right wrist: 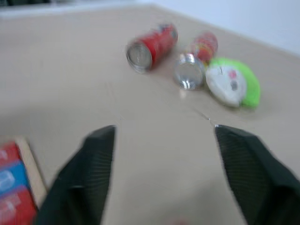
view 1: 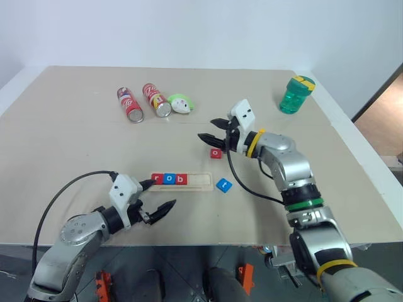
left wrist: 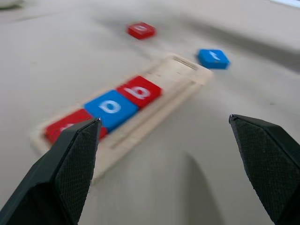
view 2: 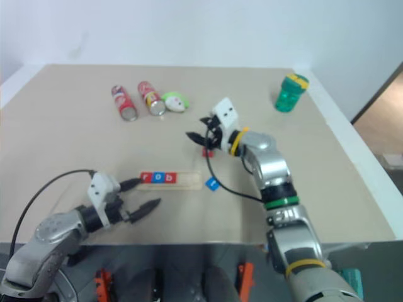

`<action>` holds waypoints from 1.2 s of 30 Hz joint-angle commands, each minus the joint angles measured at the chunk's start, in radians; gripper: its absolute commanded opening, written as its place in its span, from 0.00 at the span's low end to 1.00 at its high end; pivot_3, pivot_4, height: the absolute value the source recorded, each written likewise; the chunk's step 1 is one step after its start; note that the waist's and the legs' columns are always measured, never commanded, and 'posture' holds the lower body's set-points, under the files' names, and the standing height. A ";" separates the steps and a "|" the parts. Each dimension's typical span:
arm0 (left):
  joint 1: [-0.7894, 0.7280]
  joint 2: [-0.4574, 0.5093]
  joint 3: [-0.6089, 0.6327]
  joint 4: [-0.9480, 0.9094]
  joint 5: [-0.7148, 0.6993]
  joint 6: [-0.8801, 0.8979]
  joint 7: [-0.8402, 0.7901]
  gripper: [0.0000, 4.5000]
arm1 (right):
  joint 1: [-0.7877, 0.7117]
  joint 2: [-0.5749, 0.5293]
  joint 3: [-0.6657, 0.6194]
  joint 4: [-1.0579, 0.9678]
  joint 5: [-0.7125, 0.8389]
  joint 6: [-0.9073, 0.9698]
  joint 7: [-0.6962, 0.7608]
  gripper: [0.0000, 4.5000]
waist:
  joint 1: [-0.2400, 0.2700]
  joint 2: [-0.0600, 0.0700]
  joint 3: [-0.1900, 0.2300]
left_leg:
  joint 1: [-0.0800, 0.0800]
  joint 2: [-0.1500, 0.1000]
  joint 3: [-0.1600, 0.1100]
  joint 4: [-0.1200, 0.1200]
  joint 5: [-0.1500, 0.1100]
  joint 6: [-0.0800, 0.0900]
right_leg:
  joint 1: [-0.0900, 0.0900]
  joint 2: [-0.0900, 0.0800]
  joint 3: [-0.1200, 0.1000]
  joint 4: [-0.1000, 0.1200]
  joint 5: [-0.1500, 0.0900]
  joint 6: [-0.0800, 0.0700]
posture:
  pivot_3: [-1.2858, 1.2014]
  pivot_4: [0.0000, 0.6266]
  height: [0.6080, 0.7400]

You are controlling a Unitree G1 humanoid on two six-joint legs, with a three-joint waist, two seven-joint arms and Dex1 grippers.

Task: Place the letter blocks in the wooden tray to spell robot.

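Observation:
The wooden tray [view 1: 200, 181] lies near the table's front and holds three letter blocks at its left end: a red one [view 1: 157, 179], a blue one [view 1: 169, 179] and a red one [view 1: 181, 180]. Its right end is bare. A loose red block [view 1: 216, 153] lies behind the tray. A loose blue block [view 1: 223, 185] lies just off the tray's right end. My right gripper [view 1: 206, 128] hovers open above and a little behind the loose red block, holding nothing. My left gripper [view 1: 162, 193] is open in front of the tray's left end, its fingers [left wrist: 70, 159] empty.
Two red soda cans [view 1: 130, 104] [view 1: 156, 100] and a green and white object [view 1: 182, 104] lie at the back, left of centre. A green bottle [view 1: 295, 94] stands at the back right. A black cable [view 1: 249, 189] hangs from my right wrist past the blue block.

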 commanded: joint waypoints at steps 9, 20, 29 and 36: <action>0.007 -0.055 0.025 -0.025 0.085 -0.085 0.113 1.00 | 0.088 0.151 -0.053 -0.248 -0.048 0.200 -0.362 0.98 | -0.013 0.000 0.000 | 0.000 -0.001 -0.001 -0.006 0.000 0.000 | -0.002 0.001 0.004 0.001 0.000 -0.001 | 0.52 0.24 1.00; 0.007 -0.083 -0.009 -0.020 0.132 -0.113 0.137 1.00 | 0.255 0.306 -0.027 -0.481 -0.164 0.406 -0.702 0.98 | -0.019 0.000 0.000 | -0.001 -0.003 0.000 -0.002 0.001 -0.002 | -0.001 -0.002 0.004 0.001 0.001 0.003 | 0.52 0.24 1.00; 0.016 -0.078 -0.022 -0.027 0.132 -0.110 0.141 1.00 | 0.267 0.355 -0.034 -0.421 -0.151 0.426 -0.748 0.98 | -0.022 0.000 0.000 | 0.000 -0.001 0.000 -0.002 0.001 -0.002 | -0.002 0.001 0.003 0.001 0.000 0.004 | 0.52 0.24 1.00; 0.022 -0.074 -0.030 -0.024 0.135 -0.118 0.139 1.00 | 0.262 0.378 -0.056 -0.401 -0.136 0.421 -0.761 0.56 | -0.023 -0.001 -0.001 | 0.000 -0.001 0.000 -0.002 0.001 -0.002 | -0.001 0.000 0.003 0.001 -0.001 0.006 | 0.52 0.24 1.00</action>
